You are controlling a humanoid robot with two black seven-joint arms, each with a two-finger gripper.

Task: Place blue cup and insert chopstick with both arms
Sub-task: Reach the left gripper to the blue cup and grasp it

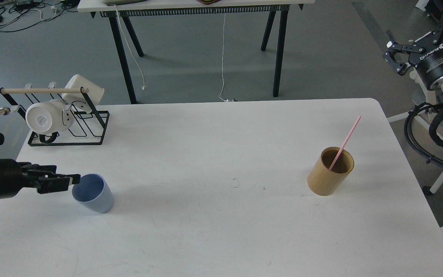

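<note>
Near the table (221,238) edge, blue cup (93,198) stands.

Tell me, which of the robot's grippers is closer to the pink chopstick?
The right gripper. It hangs off the table's far right edge, above and right of the chopstick standing in the bamboo holder. The left gripper is across the table, close to the blue cup.

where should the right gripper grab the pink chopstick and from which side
Grip the bare upper part of the pink chopstick, above the rim of the tan holder. Its lower end sits inside the holder, so only that part is reachable. It leans up and to the right, toward the right gripper, so coming from the right with fingers across the stick looks best, then pulling along its lean.
</note>
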